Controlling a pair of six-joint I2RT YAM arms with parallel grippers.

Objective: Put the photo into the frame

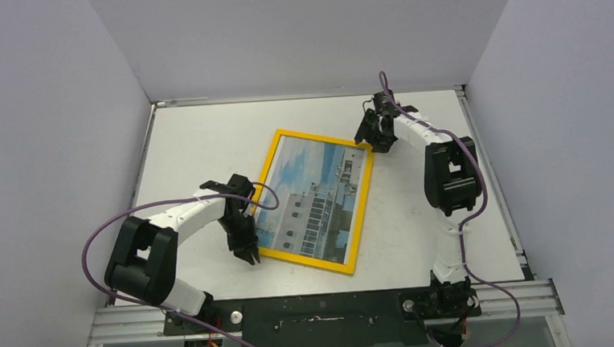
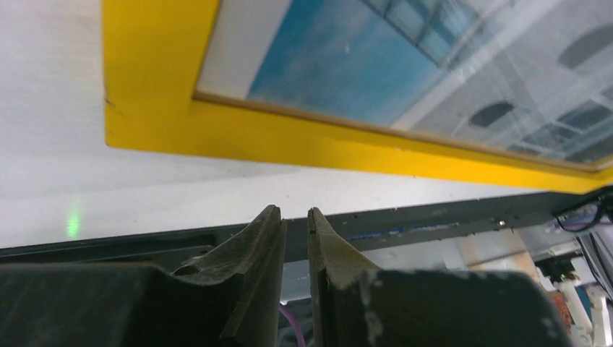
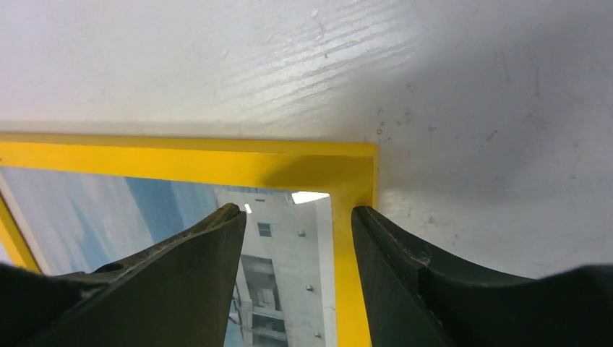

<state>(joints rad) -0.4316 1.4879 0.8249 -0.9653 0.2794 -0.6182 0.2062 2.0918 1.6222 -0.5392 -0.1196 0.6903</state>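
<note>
The frame [image 1: 305, 260] is lying flat on the table [image 1: 197, 140] with the photo [image 1: 317, 197] showing inside it, just ahead of the left claw [image 1: 248, 253], which is sitting almost closed on nothing. The right claw [image 1: 374, 137] is hovering open, straddling the far corner's side, probably to steady it.

No legible text or labels anywhere.
</note>
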